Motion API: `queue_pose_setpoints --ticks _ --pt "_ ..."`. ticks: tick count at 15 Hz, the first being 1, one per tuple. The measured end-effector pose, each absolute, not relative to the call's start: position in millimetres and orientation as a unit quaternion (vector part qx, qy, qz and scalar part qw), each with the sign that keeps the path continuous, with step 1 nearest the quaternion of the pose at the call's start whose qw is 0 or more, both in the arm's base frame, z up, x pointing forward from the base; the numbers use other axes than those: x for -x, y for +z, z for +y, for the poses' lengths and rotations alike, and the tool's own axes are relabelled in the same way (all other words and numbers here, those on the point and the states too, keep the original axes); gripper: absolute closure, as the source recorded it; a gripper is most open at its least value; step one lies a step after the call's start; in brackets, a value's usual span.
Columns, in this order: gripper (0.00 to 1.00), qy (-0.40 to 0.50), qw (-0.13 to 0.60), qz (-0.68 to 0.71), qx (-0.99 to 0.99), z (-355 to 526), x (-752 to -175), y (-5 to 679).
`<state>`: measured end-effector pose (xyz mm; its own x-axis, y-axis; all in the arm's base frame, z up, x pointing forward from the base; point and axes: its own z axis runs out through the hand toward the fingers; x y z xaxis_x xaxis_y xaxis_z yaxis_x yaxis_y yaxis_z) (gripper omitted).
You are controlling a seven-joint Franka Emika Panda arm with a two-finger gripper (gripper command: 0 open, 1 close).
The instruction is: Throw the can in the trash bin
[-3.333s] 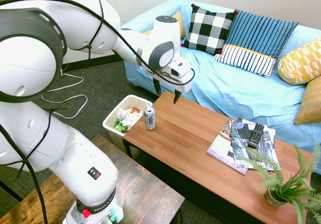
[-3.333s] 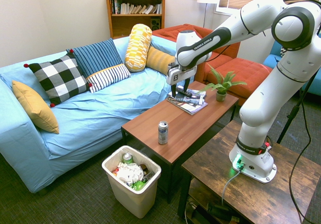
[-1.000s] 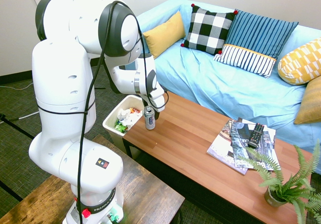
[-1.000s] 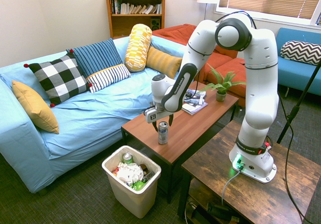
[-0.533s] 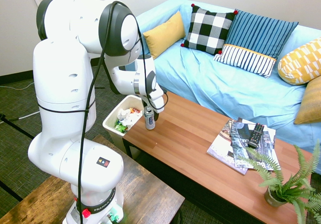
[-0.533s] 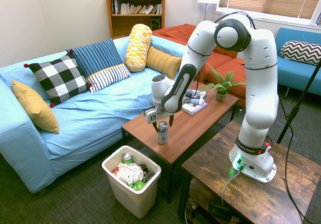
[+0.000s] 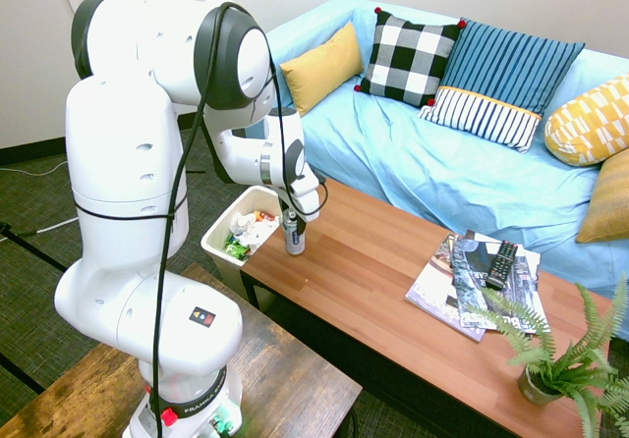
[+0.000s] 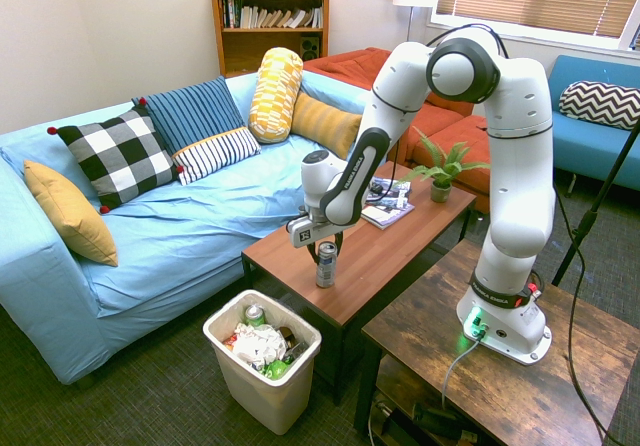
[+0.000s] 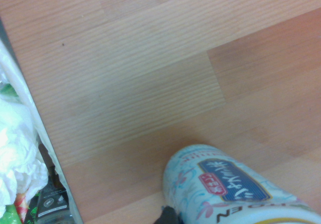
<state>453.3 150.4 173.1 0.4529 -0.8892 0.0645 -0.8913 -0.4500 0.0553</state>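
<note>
The can (image 7: 293,236) (image 8: 326,266) stands upright near the corner of the wooden coffee table (image 7: 383,261) (image 8: 385,251), right beside the trash bin. My gripper (image 7: 292,216) (image 8: 325,249) is lowered over it and open, one finger on each side of the can's upper part and close to its sides. In the wrist view the can (image 9: 225,189) shows from close by, with a pale printed label. The trash bin (image 7: 220,222) (image 8: 268,398) is cream-white. It stands on the floor against the table's end and holds crumpled paper, wrappers and another can.
Further along the table lie magazines (image 7: 462,279) with a black remote (image 7: 502,263) on top, and a potted fern (image 7: 565,355) stands at the far end. A light blue sofa (image 7: 442,168) with cushions runs behind the table. A dark wooden side table (image 7: 285,384) stands in front.
My gripper has sunk a little lower around the can's top and its fingers have drawn closer together. The can has stayed where it was.
</note>
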Motion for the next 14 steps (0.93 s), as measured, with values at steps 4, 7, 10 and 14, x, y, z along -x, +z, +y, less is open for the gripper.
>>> queue_pose_setpoints --ticks 4,7,10,14 --pt "1.0 0.025 0.031 -0.485 -0.874 197.3 -455.7 193.0" --pt "1.0 0.057 0.023 -0.422 -0.904 292.8 -441.0 211.0" --pt "1.0 0.085 0.04 -0.376 -0.922 348.7 -442.1 168.6" --pt "1.0 0.113 0.052 -0.355 -0.926 372.0 -473.9 103.4"
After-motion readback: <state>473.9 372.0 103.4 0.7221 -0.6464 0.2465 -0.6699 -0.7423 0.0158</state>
